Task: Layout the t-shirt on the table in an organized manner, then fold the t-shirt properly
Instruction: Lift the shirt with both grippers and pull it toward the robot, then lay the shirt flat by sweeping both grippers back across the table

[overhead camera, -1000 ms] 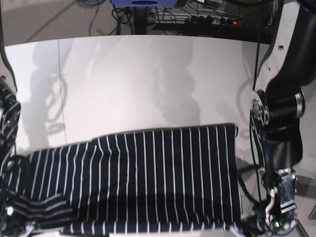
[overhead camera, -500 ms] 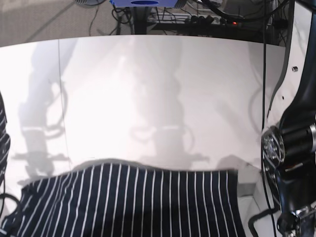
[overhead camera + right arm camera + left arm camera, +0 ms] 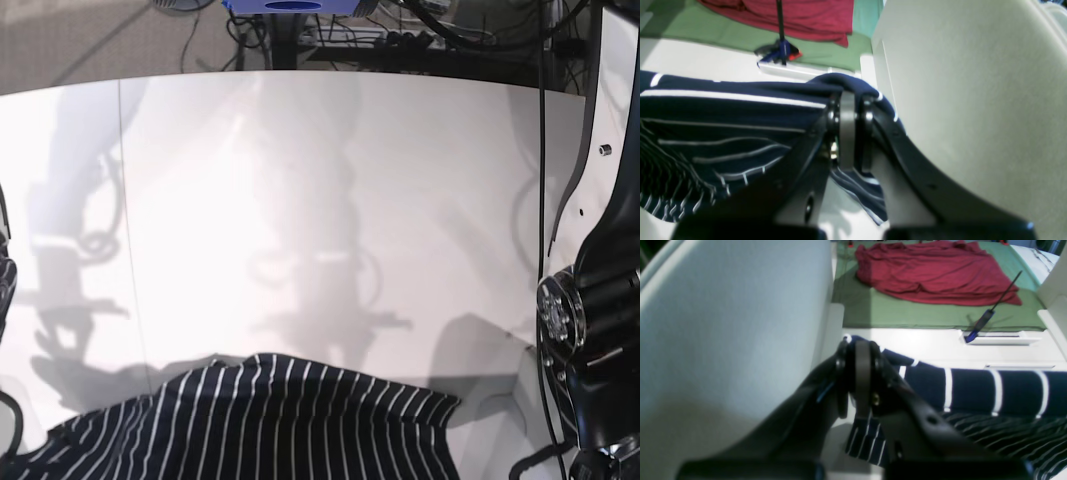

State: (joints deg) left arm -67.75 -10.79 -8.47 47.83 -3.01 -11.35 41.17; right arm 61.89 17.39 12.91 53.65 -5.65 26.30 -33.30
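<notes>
Both jaws pinched tight on one striped t-shirt — left gripper, right gripper — one white table

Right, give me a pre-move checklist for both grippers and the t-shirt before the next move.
1. Left gripper shut on the t-shirt edge: ok.
2. Right gripper shut on the t-shirt: ok.
3. Fabric stretched between the two grips: ok in the wrist views.
4. T-shirt laid flat on the table: not ok, only its far part shows at the near edge, rumpled.
5. Sleeves and collar spread out: cannot tell, out of view.
6. Bare table beyond the shirt for laying it out: ok.
</notes>
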